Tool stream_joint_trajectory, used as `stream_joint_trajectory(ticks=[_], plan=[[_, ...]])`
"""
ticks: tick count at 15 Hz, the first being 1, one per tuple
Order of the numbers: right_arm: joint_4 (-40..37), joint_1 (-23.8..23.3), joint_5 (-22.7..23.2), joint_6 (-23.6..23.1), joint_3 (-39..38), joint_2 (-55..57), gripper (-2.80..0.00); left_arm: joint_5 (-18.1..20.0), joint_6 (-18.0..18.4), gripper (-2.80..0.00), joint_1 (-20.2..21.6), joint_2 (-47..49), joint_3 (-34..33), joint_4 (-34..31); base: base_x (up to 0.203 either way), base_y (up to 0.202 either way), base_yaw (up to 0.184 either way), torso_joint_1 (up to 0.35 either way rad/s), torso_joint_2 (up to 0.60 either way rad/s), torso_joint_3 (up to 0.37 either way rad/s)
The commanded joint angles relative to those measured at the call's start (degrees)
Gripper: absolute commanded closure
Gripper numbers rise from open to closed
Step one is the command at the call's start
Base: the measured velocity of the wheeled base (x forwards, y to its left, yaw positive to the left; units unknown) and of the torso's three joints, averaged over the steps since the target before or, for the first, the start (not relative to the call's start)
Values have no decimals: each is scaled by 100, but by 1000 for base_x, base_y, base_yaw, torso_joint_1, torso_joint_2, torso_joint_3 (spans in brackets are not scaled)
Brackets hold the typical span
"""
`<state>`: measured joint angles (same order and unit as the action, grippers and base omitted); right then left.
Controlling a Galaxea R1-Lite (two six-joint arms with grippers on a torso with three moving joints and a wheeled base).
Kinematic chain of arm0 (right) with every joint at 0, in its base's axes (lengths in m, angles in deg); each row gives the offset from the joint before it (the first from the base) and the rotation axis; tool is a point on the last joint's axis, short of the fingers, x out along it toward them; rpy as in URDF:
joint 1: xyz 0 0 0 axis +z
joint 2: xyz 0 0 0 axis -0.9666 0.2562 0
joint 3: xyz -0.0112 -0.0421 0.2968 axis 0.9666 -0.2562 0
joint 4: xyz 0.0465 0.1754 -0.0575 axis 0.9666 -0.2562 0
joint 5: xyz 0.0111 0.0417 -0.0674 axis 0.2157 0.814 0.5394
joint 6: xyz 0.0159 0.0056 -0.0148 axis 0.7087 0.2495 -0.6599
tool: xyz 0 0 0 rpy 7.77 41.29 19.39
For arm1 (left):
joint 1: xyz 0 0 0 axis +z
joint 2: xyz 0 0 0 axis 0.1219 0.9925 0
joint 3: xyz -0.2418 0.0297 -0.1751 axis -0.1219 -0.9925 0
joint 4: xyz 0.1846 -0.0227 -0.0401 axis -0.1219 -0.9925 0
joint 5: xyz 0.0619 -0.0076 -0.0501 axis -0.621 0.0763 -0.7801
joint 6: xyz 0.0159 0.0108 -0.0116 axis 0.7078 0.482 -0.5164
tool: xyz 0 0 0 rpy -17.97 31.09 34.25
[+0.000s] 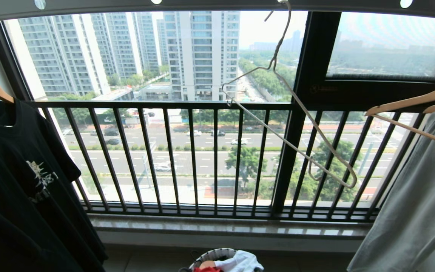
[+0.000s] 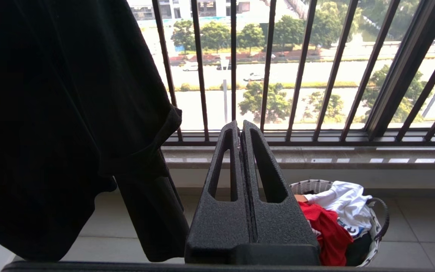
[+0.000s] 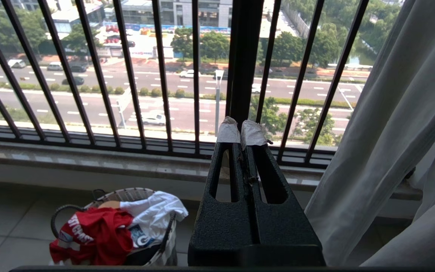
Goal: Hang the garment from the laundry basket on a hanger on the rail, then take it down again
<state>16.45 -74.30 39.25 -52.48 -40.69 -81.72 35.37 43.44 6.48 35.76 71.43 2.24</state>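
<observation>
The red garment lies crumpled in the laundry basket on the tiled floor below the window. In the head view only its top edge shows, in the basket at the bottom. The thin cream wire hanger hangs bare and tilted from the grey holed rail overhead. My left gripper is shut on nothing, with the garment and basket low beside it. My right gripper, with taped tips, is also shut and empty. Neither arm shows in the head view.
A black T-shirt hangs on a wooden hanger at the left, close to my left gripper. A pale grey garment hangs from wooden hangers at the right. The black barred railing and stone sill lie ahead. A white garment shares the basket.
</observation>
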Motion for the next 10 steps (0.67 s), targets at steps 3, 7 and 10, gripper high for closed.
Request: stream_joint_trajectory(ticks=[3, 7, 10], plan=[[4, 1, 3, -2, 0, 7, 0, -2, 5, 0, 0, 4, -1, 0, 0, 0, 0, 0, 0, 0], [4, 3, 3, -2, 0, 7, 0, 4, 5, 0, 0, 4, -1, 0, 0, 0, 0, 0, 0, 0], [4, -6, -6, 7, 0, 7, 0, -2, 5, 0, 0, 4, -1, 0, 0, 0, 0, 0, 0, 0]])
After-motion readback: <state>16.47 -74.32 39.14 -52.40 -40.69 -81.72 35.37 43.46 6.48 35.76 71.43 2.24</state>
